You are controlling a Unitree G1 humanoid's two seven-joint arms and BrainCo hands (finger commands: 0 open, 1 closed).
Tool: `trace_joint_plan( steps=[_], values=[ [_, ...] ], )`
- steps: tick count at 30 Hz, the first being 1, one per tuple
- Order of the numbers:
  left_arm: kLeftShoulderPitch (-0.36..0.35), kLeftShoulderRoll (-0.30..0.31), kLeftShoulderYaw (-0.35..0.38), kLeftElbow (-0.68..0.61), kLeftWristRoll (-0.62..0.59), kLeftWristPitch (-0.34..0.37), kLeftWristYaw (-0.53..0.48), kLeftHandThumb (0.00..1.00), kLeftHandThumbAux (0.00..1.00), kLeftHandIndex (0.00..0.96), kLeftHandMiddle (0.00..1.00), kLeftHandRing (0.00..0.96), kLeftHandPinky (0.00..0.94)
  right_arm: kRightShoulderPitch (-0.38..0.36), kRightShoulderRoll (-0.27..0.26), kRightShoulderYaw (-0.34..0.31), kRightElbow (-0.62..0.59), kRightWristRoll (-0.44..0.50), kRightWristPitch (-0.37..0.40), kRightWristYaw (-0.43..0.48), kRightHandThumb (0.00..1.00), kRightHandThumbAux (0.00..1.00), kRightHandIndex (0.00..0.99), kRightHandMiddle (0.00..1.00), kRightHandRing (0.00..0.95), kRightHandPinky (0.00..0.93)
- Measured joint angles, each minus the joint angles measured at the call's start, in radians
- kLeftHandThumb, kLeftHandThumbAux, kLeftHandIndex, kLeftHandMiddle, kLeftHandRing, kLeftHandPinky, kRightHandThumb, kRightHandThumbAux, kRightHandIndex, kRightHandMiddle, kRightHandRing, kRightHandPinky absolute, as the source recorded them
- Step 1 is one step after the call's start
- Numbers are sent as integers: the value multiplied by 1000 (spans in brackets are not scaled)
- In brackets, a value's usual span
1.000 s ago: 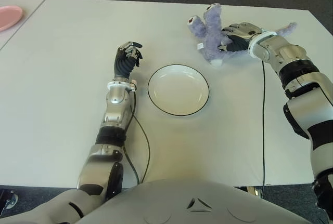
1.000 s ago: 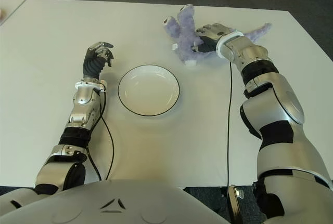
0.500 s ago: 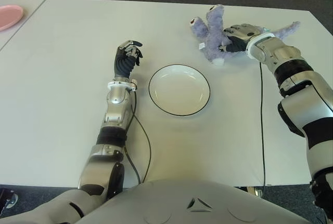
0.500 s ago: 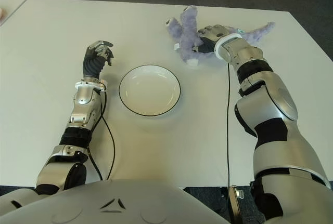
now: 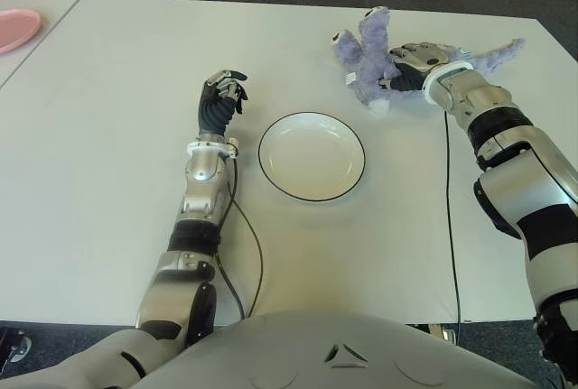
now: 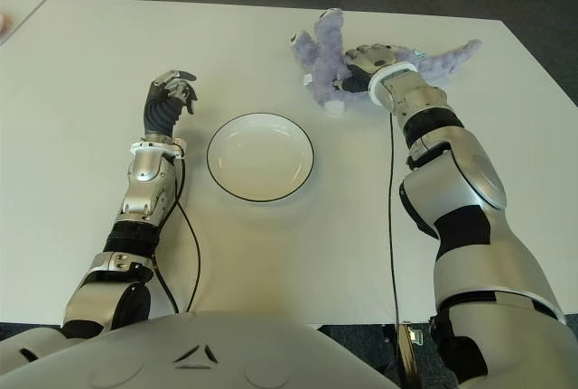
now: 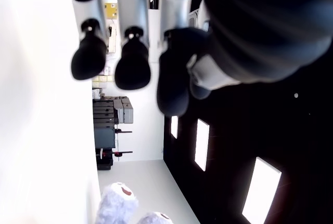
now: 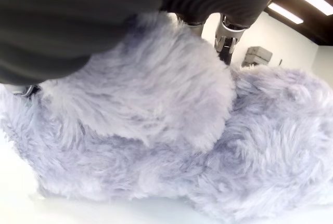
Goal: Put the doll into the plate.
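A: What's changed?
B: The right hand [image 5: 417, 57], open round the purple plush doll [image 5: 368, 57], has shifted it slightly; it's still far-right of the white plate [image 5: 312, 156].
A: Left hand [image 5: 220, 100]?
B: Curled, empty, left of the plate. Carrying remains.

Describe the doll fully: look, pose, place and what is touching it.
The doll is a fluffy lavender plush toy with limbs splayed outward and pale patches at some tips. It is at the far right of the white table, beyond the empty plate. The right hand is open around its middle, fur filling the wrist view.
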Motion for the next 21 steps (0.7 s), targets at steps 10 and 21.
trace_joint_plan(
  steps=[10,21],
  values=[
    [0,-2,0,-3,0,0,21,716,699,445,750,766,737,40,-2,-87,1,74,-1,-118,959,585,379,345,459,559],
    [1,-2,2,-4,0,0,32,717,699,445,733,751,733,105,9,-187,10,157,0,-286,999,667,420,458,441,470]
  ],
)
